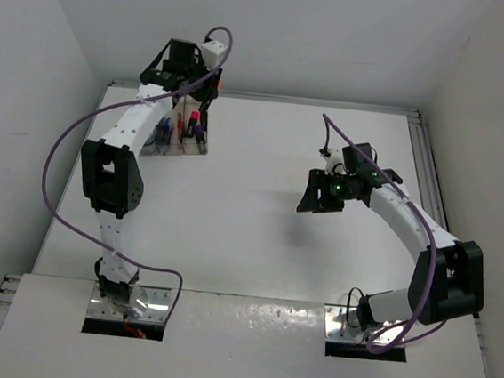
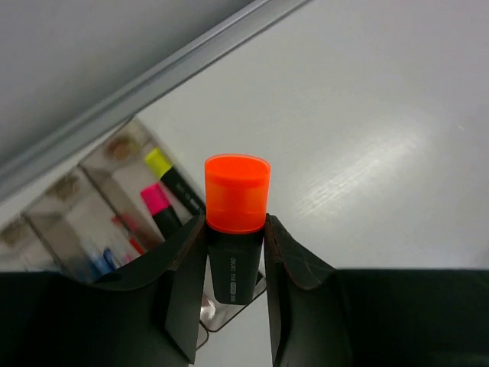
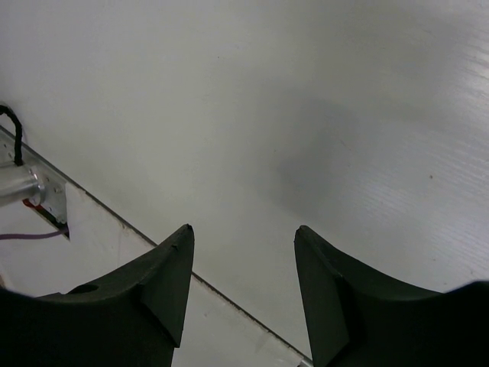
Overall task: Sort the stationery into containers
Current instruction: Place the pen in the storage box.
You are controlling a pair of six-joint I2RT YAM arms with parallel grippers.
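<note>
Left tool (image 2: 235, 229): jaws clamped on a highlighter (image 2: 233, 271), one finger pressed on each side of its black body.

- Long axis runs along the fingers. The orange cap (image 2: 238, 195) points away from the wrist and stands fully clear of the fingertips. The butt end sits back between the jaws.
- Look: short, stubby black barrel with small pale lettering too fine to read. The cap is bright translucent orange, slightly flared, with a flat top.
- Place: centred in the tool, held squarely and not skewed to either finger. White surface (image 2: 367, 138) lies beyond the cap and off to the tool's right.

Tray (image 2: 116, 147): left of the left tool, partly hidden behind its left finger. It has tan walls and narrow side-by-side slots.

- The slot nearest the tool holds a yellow-capped highlighter (image 2: 158, 161) and a pink-capped highlighter (image 2: 154, 199). Both have black bodies, and both caps point away from the tool toward the far rail. Their axes slant leftward against the held one.
- The next slot over shows thin red pens (image 2: 130, 237) and blue pens (image 2: 103, 264), with only their ends visible.
- I cannot tell from the wrist view how high the held highlighter sits above the tray.

Right tool (image 3: 243, 229): jaws stand apart, with bare white surface showing between the fingers. In the top view it is out over the middle right, well apart from the tray and the left tool.
</note>
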